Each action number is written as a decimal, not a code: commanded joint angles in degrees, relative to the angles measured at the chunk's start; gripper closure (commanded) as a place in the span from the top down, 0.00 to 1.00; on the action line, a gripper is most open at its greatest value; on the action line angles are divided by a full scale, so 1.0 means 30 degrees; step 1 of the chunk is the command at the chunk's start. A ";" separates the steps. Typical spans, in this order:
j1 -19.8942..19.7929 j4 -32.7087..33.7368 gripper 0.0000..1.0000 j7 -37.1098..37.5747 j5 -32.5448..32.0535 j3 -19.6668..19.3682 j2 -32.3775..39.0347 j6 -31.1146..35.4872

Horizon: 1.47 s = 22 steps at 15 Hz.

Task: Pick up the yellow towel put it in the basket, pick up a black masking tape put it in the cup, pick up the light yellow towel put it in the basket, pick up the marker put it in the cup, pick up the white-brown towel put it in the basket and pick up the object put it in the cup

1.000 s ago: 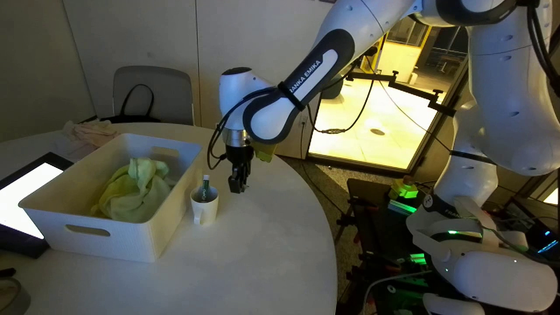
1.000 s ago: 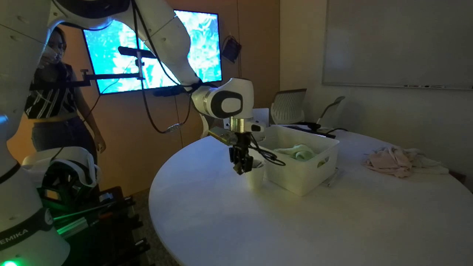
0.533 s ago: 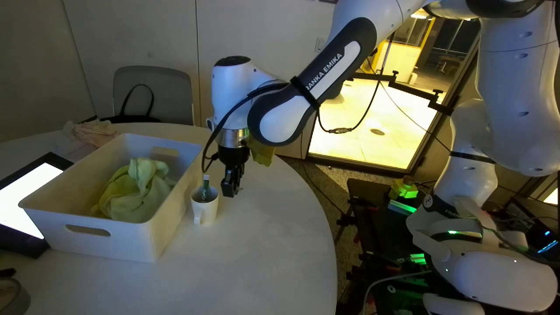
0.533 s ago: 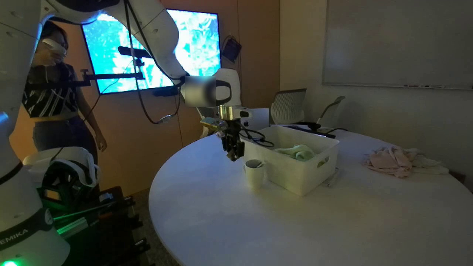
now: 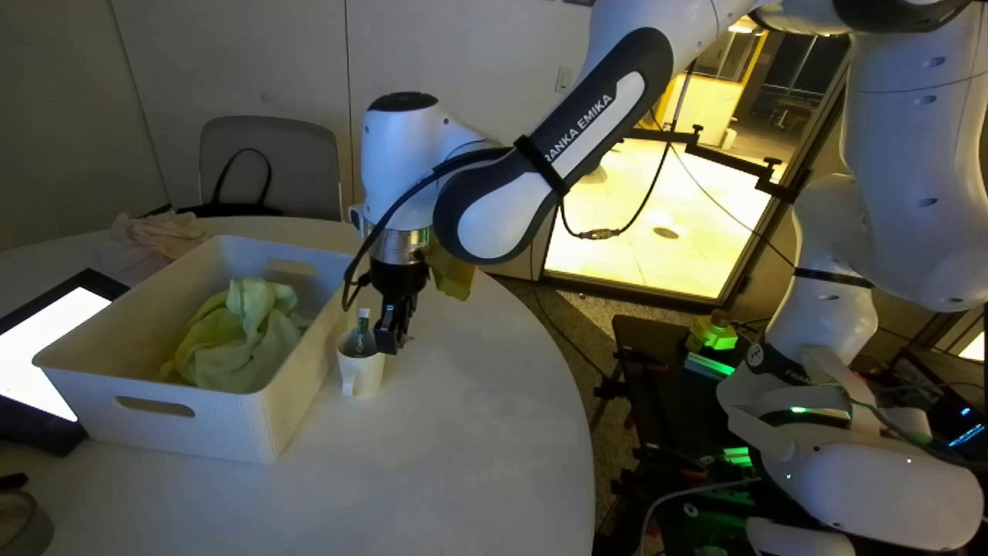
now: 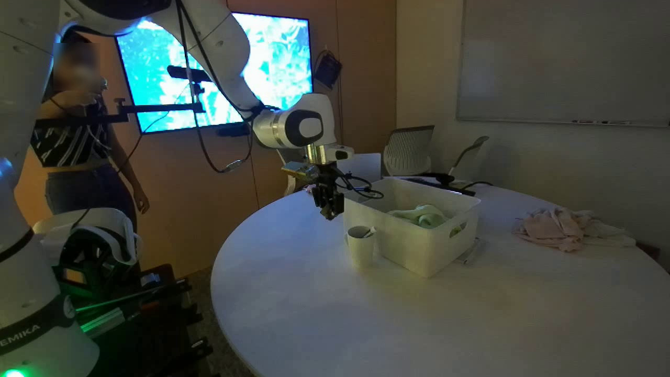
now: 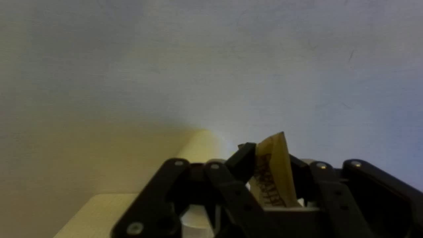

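Observation:
My gripper (image 7: pixel 269 162) is shut on a small tan packet (image 7: pixel 274 178) with dark print. In both exterior views the gripper (image 5: pixel 392 340) (image 6: pixel 331 209) hangs above the table beside the white cup (image 5: pixel 361 376) (image 6: pixel 361 252), apart from it. A green-and-white marker (image 5: pixel 362 328) stands in the cup; the cup's inside is dark, so I cannot make out the black tape. The white basket (image 5: pixel 185 428) (image 6: pixel 408 254) holds a yellow towel and a pale green-yellow towel (image 5: pixel 247 347). A pinkish-white towel (image 5: pixel 162 234) (image 6: pixel 555 230) lies on the table beyond the basket.
A lit screen with a black frame (image 5: pixel 46 347) lies beside the basket. A roll of tape (image 5: pixel 31 529) shows at the lower left corner of an exterior view. Chairs (image 5: pixel 270 166) stand behind the round table (image 5: pixel 463 463). A person (image 6: pixel 78 157) stands near the arm's base.
The gripper has moved toward the cup in an exterior view, still holding the packet. In the same time it has shifted away from in front of the cup, which now shows whole.

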 commanded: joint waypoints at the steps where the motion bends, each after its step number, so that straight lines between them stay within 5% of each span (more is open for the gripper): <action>1: 0.0159 0.0816 0.03 0.0181 -0.0380 -0.0063 0.0621 0.0768; 22: 0.0514 0.2925 0.03 0.0328 -0.0609 -0.1212 0.3047 0.2801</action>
